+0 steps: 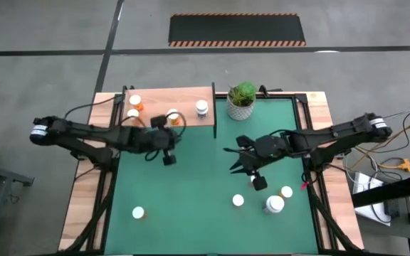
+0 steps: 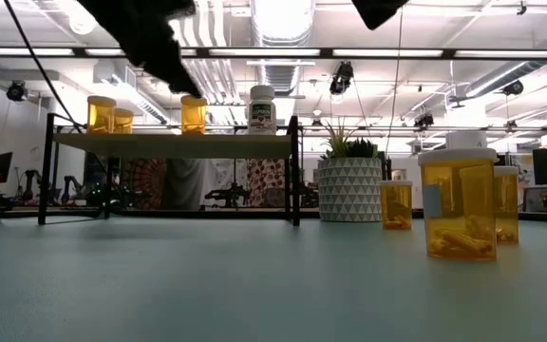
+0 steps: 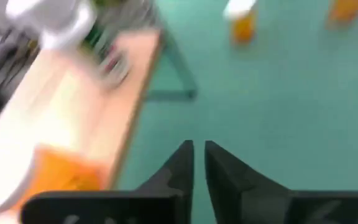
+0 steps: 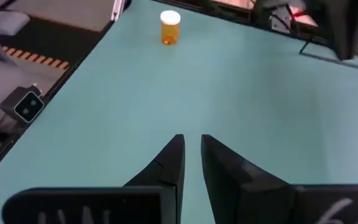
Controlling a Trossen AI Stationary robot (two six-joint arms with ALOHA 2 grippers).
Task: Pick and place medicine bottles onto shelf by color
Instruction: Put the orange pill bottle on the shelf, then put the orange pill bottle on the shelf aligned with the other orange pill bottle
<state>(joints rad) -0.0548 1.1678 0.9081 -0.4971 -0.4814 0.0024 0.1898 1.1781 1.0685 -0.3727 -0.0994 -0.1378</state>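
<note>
The shelf stands at the mat's far left. On it are three orange medicine bottles and a white one. More bottles stand on the mat: one near left, two small ones and a larger one near right. My left gripper hovers shut beside the shelf's near edge, holding nothing. My right gripper hovers shut and empty above the mat's middle right.
A green plant in a white pot stands just right of the shelf at the far edge. The green mat is bare between the two arms. The shelf's black posts rise at its corners.
</note>
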